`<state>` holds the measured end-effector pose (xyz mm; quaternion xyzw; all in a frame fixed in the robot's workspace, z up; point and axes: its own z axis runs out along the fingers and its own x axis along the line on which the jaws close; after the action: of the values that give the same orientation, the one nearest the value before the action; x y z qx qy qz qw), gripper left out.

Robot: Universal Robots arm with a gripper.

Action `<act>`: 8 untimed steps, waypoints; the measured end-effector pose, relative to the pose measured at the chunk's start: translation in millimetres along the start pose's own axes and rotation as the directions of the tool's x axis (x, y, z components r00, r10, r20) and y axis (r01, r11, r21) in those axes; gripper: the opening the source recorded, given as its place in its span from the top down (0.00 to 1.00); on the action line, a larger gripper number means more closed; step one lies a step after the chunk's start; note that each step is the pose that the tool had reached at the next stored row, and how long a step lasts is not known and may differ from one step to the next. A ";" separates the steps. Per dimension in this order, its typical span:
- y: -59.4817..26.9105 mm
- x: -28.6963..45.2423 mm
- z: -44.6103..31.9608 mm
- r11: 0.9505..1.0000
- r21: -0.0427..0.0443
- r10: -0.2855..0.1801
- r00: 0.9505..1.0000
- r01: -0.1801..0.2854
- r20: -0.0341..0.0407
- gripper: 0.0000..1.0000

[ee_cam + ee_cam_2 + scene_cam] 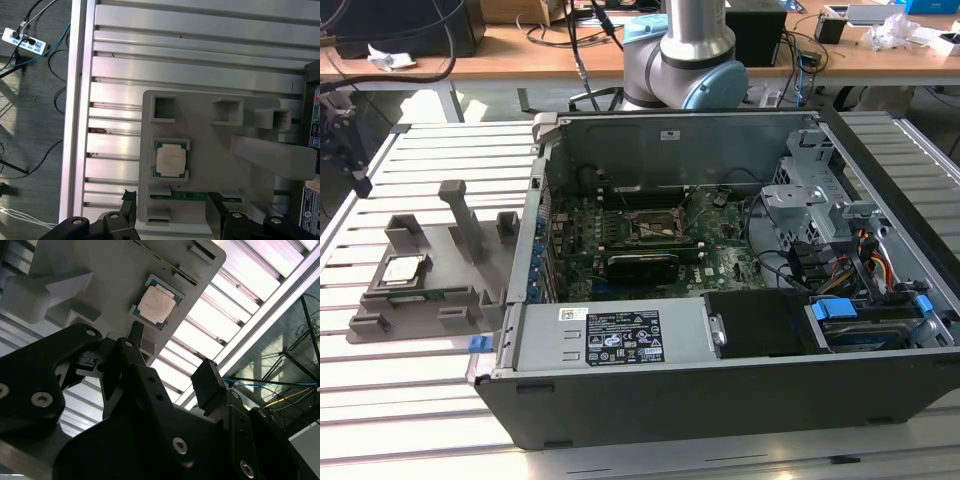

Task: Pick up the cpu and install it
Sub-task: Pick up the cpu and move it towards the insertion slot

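The cpu [171,160] lies flat, silvery top up, in a square recess of a grey holder [210,140] that rests on the slatted metal tabletop [200,65]. In the exterior view the holder sits to the exterior view's left of the open computer case [720,400], just beside its wall; the cpu [402,270] is toward the holder's end away from the case, well apart from the socket [650,228] on the board inside.

The gripper [171,201] hangs over the holder with its jaws part open and nothing between them. In the first wrist view its two black fingertips [129,199] stand over the holder's edge, one to each side; the cpu lies just beyond them, roughly on the line running out from the gap, near but untouched. A thin green strip [185,196] sits in a slot of the holder between the cpu and the gripper.

In the second wrist view the cpu [156,306] shows just past the tip of one finger [135,332]; the other finger [206,377] is off to the side over the tabletop's slats. The gripper stands some way above the chip.

The arm's base [690,50] stands behind the case at the back of the tabletop.
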<state>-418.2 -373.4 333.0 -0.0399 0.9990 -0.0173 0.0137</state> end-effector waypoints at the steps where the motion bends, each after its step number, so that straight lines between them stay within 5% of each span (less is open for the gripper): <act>1: 0.0 0.0 0.3 1.000 0.000 0.000 1.000 0.000 0.000 0.34; 5: 0.4 0.3 11.7 1.000 0.000 0.000 1.000 0.000 0.000 0.34; 8: 0.5 0.3 13.4 1.000 0.000 0.000 1.000 0.000 0.000 0.34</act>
<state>-418.2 -373.4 319.6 -0.0400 0.9990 -0.0173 0.0138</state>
